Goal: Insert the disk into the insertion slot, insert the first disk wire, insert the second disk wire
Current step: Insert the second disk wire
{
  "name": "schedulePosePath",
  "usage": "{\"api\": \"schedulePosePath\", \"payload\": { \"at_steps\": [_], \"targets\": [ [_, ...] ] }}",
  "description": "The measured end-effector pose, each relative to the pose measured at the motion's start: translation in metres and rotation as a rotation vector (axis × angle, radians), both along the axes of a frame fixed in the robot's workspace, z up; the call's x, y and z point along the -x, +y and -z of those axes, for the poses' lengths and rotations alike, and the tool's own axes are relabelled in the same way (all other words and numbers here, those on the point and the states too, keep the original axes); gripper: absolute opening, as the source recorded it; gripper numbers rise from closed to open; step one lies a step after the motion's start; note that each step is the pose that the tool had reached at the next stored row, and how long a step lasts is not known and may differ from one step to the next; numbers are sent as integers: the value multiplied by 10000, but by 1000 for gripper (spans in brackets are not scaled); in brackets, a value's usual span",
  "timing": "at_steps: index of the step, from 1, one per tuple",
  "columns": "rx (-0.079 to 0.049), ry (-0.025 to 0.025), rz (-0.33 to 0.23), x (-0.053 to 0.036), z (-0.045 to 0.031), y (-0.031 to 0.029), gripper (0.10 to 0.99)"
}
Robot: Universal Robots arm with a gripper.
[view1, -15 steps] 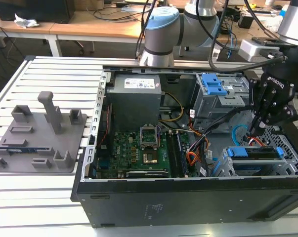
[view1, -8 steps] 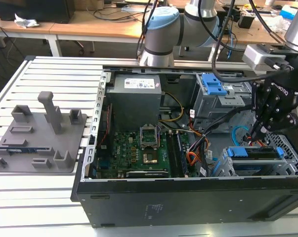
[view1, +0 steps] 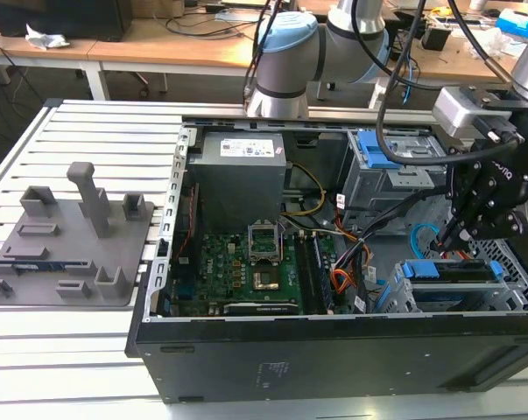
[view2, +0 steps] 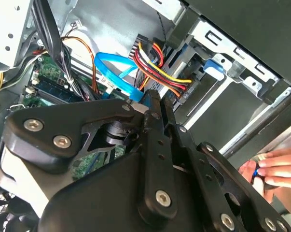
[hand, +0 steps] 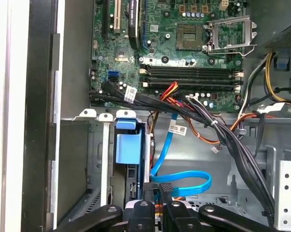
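The disk (view1: pixel 452 271), in its blue caddy (hand: pixel 128 147), lies seated in the low grey perforated insertion slot (view1: pixel 519 262) at the exterior view's right. My gripper (view1: pixel 456 238) hangs just over the disk's connector end. Its fingers (hand: pixel 152 193) stand close together, shut on the plug end of the second disk wire; the first disk wire (view2: pixel 159 67), a red, orange, yellow and black bundle, passes behind them. The plug itself is hidden between them. The second disk wire (hand: pixel 184 186), a light-blue cable, loops beside the fingertips in both wrist views (view2: pixel 111 67), and its plug end is held between them.
A taller grey cage with a blue latch (view1: pixel 382 157) stands behind the slot. A thick black cable bundle (hand: pixel 208 121) crosses above the motherboard (view1: pixel 246 262). A person's hand (view2: pixel 275 169) rests at the case's edge. A grey fixture plate (view1: pixel 71 236) lies outside the case.
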State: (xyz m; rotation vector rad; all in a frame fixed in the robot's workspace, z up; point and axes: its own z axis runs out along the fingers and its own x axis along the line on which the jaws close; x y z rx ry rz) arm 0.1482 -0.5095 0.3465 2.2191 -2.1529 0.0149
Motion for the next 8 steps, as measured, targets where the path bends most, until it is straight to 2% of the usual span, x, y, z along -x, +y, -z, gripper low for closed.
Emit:
{"api": "schedulePosePath", "payload": {
  "at_steps": [5,8],
  "targets": [
    [-20,-2,3,1,0,-9,161],
    [-225,-4,28,1,0,-26,161]
  ]
}}
